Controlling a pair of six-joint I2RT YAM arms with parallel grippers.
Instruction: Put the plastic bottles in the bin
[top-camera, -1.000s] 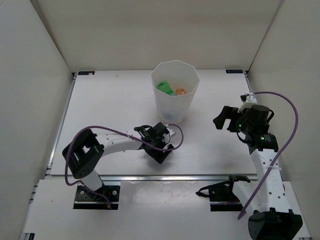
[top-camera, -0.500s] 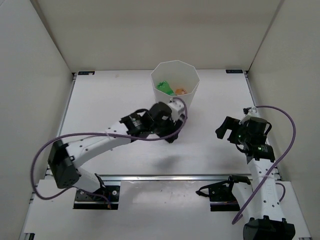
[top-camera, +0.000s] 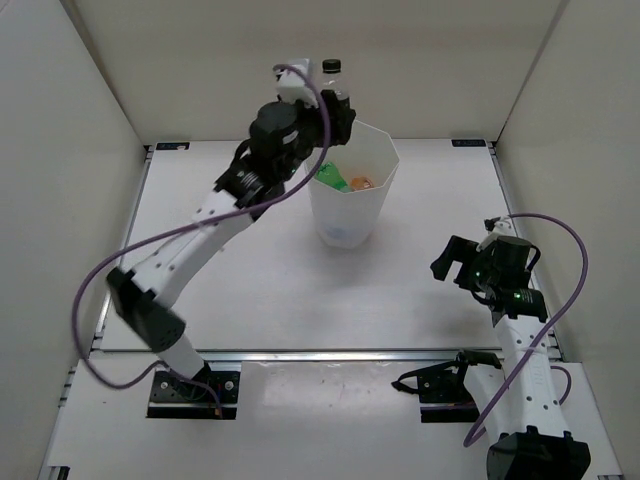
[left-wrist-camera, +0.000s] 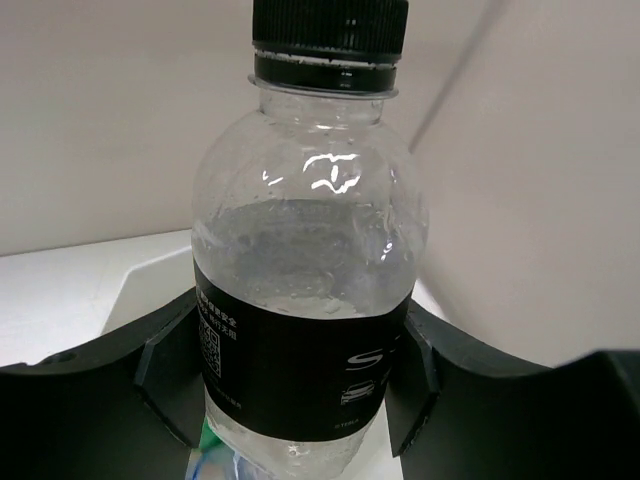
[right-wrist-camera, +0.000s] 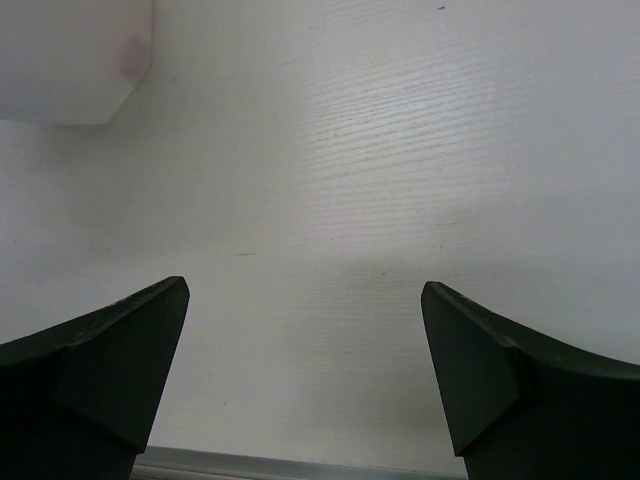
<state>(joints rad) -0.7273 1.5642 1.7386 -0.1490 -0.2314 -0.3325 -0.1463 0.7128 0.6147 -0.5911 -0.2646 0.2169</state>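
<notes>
My left gripper is raised over the far left rim of the white bin and is shut on the clear bottle with the black label. The left wrist view shows this bottle upright, black cap on top, with the black fingers pressed against both sides of its label, the gripper around it. A green bottle and an orange one lie inside the bin. My right gripper hangs open over the table to the right of the bin, nothing between its fingers.
White walls close in the table on the left, back and right. The bin's base shows at the top left of the right wrist view. A metal rail runs along the table's near edge.
My left arm has swung from low in front of the bin up above its rim, now shut on the black-label bottle. The right arm drew back slightly toward its base.
</notes>
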